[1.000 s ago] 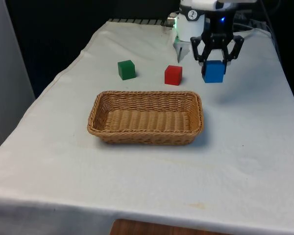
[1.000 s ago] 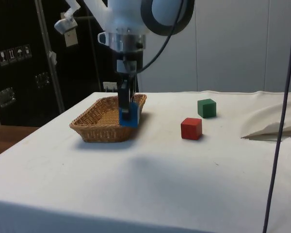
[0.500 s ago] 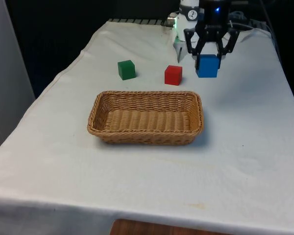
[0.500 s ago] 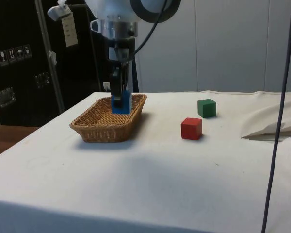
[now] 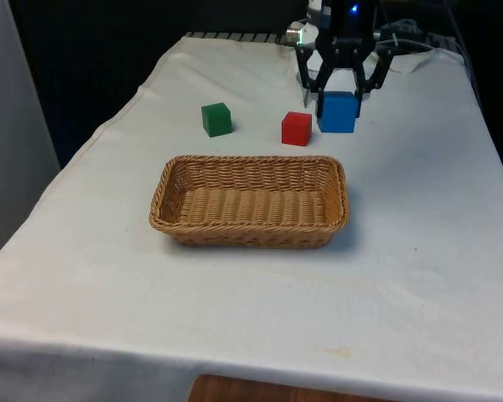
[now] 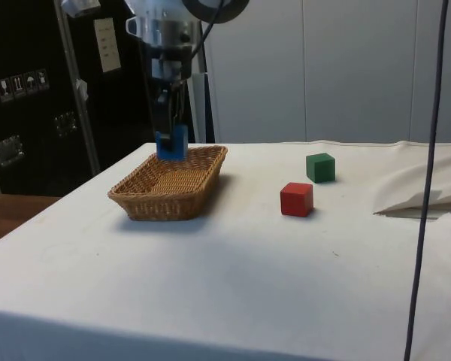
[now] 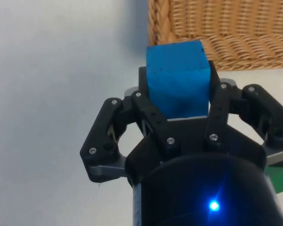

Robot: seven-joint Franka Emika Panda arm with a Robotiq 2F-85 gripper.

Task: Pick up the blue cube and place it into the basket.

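Note:
The blue cube (image 5: 337, 112) hangs in the air, clamped between the black fingers of my gripper (image 5: 339, 100), which is shut on it. It is beyond the far right corner of the wicker basket (image 5: 250, 236) in the front view, beside the red cube. From the side the blue cube (image 6: 171, 143) is raised above the basket's (image 6: 165, 203) rim level with my gripper (image 6: 170, 139) on it. In the wrist view the blue cube (image 7: 178, 77) sits between the fingers of my gripper (image 7: 179, 101), and the basket's edge (image 7: 221, 52) lies just past it.
A red cube (image 5: 296, 128) and a green cube (image 5: 216, 119) stand on the white cloth behind the basket. They are also in the side view, red cube (image 6: 296, 199) and green cube (image 6: 320, 167). A cable (image 6: 428, 150) hangs at the side view's right.
My gripper has lifted the blue cube and carried it towards the front view's left, closer to the red cube and the basket's far corner.

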